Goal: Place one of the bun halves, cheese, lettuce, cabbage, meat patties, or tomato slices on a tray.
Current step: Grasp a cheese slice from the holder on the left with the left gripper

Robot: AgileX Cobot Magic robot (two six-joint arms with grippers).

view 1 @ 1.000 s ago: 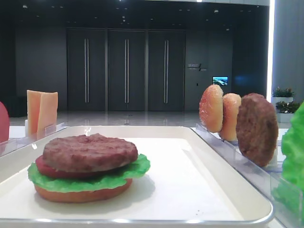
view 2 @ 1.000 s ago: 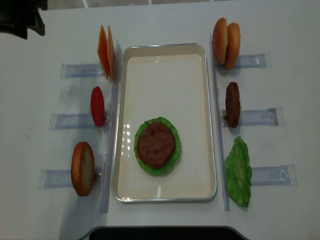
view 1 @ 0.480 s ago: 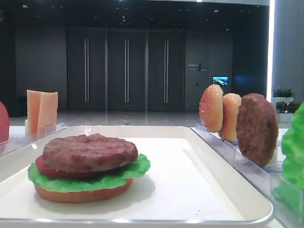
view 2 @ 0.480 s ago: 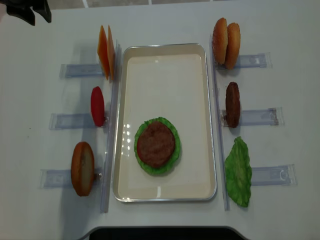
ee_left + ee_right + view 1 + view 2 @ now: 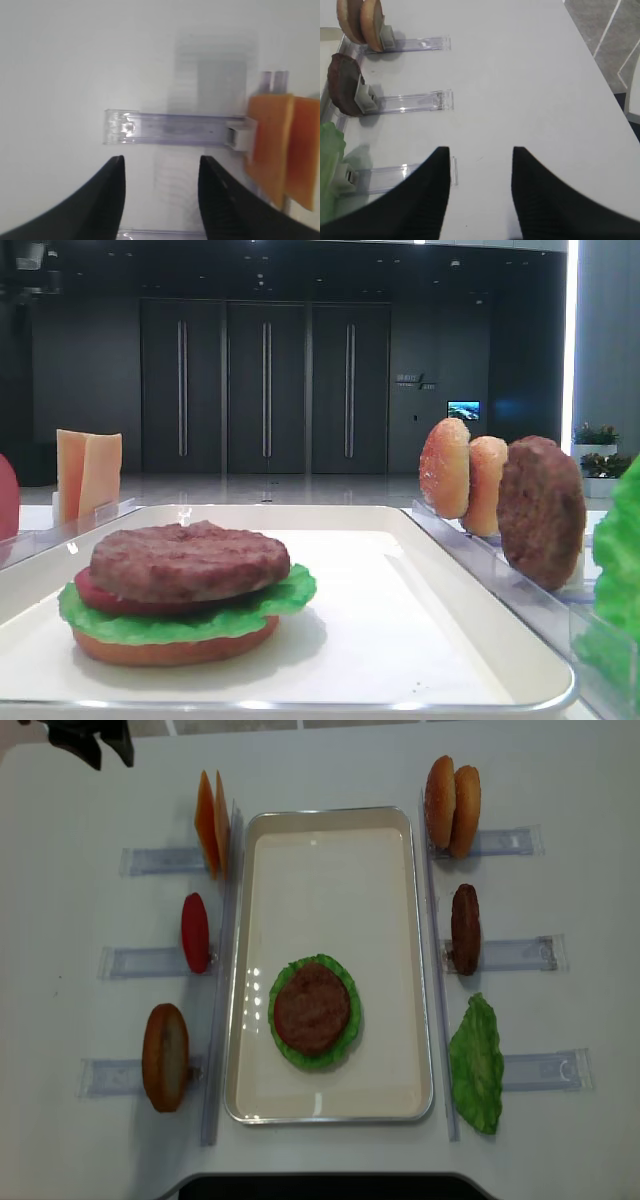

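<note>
In the low exterior view, the tray (image 5: 480,570) carries a stack near its front left corner: a bun half (image 5: 175,645) at the bottom, then lettuce (image 5: 190,615), a tomato slice (image 5: 100,595) and a meat patty (image 5: 190,560) on top. Two cheese slices (image 5: 88,475) stand upright beyond the tray's far left edge, and two bun halves (image 5: 462,472) and a spare patty (image 5: 540,510) stand on edge along its right side. The right wrist view shows the right gripper (image 5: 480,190) with its jaws spread and nothing between them, above bare tabletop near the right edge, beside clear holder racks (image 5: 410,102). The left wrist view shows the left gripper (image 5: 160,200) with jaws wide apart and nothing in them, over the tabletop just left of a rack that props the cheese upright. In the overhead view, the left gripper sits at the tabletop's far left corner, well apart from the cheese (image 5: 211,823), which stands just outside the tray's far left corner; a tomato slice (image 5: 195,932) and a bun half (image 5: 165,1056) line the tray's left side, a loose lettuce leaf (image 5: 477,1065) its right.
</note>
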